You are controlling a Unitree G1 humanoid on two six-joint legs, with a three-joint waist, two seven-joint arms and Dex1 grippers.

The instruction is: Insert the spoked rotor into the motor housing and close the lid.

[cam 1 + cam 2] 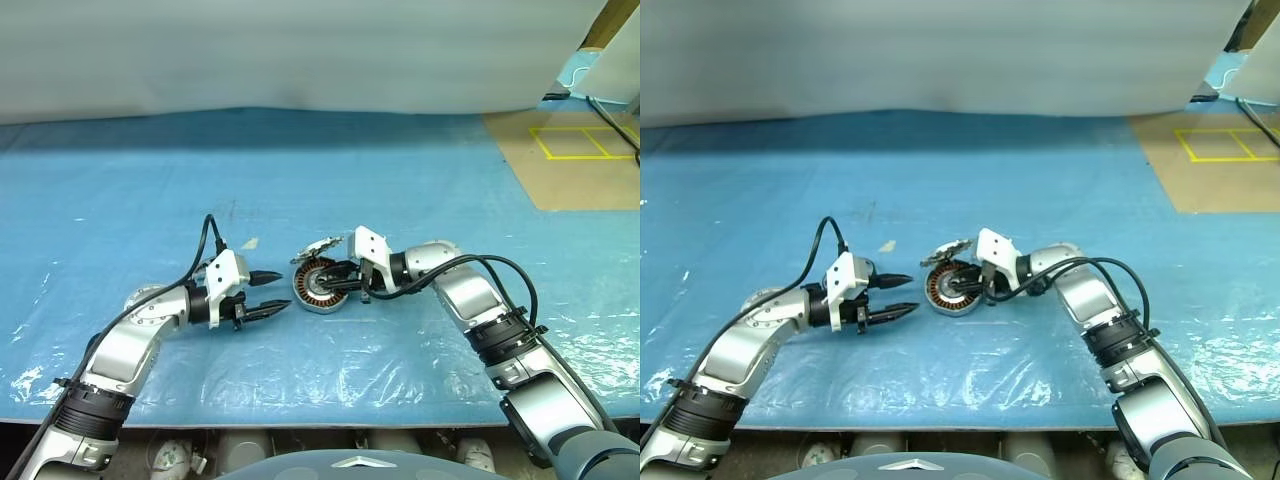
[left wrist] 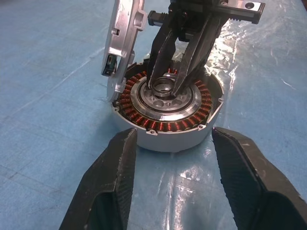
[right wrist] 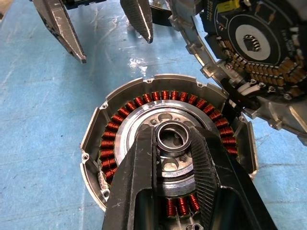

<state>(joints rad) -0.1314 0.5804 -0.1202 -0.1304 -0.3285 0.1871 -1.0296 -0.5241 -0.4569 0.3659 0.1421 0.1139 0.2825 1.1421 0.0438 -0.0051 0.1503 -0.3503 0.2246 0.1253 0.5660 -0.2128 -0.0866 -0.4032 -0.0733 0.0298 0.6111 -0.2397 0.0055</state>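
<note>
The right gripper (image 3: 173,143) is pinching the spoked rotor's (image 3: 165,165) hub inside the motor housing (image 2: 169,125) while the left gripper (image 2: 173,158) is hanging half-open and empty just in front of it, so if the rotor's going in crooked it's probably gonna jam against the windings.

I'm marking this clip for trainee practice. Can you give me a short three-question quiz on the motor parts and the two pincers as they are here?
1. True or false: the lid lies flat on the housing.
2. Which pincer grips the hub of the spoked wheel inside the housing? A: left pincer. B: right pincer.
3. Fill in: the left pincer, beside the housing, is ___.

Key: 1 false, it stands tilted up at the housing's rim; 2 B; 3 open.
</note>
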